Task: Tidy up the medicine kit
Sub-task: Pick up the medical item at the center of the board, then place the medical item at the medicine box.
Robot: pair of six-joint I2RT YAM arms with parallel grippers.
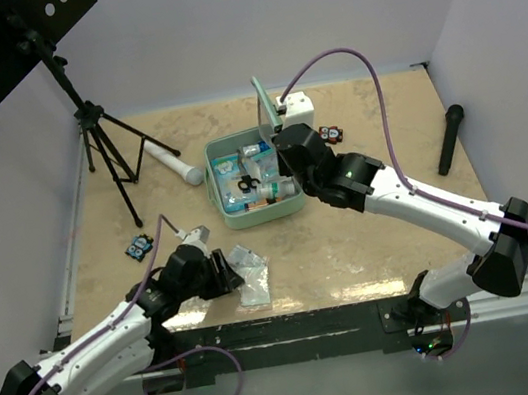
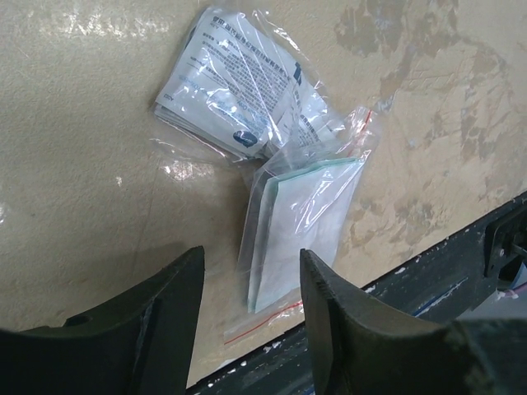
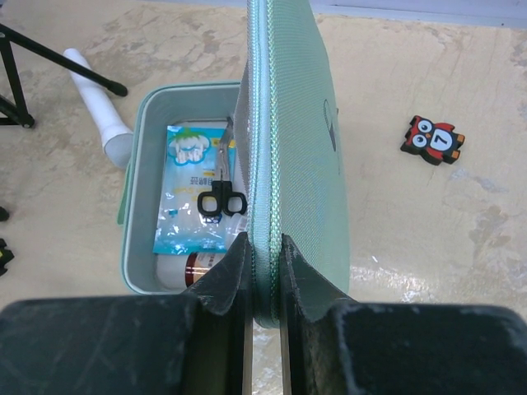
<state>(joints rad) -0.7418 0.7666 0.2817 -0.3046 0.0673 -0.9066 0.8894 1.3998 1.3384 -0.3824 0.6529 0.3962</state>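
Nearest us, at the table's front edge, our left gripper [image 2: 251, 263] hangs low with its fingers spread and nothing between them, lined up on a clear zip bag of white pads [image 2: 300, 222] that lies flat, partly overlapped by a second bag of printed sachets [image 2: 239, 82]. We judge the step in hand to be picking up the pad bag. Thin slippery film on a hard tabletop calls for a low, square approach and a pinch on the padded middle, not the loose plastic border. We should also take care not to drag the sachet bag along or push either one over the dark rail [image 2: 461, 255] just beside them. Further out, mid-table, sits the medicine kit [image 3: 188, 87], a mint-green soft case with rounded corners and a grey lining. Our right gripper [image 3: 263, 247] is clamped on the zip-trimmed edge of its lid [image 3: 300, 123] and holds it upright, so the tray is open from above. Inside we see black-handled scissors [image 3: 221, 202] lying on a blue-and-white packet [image 3: 191, 193]. Beyond it lie a white cylinder [image 3: 95, 95] and a black-and-red owl gadget [image 3: 434, 140].
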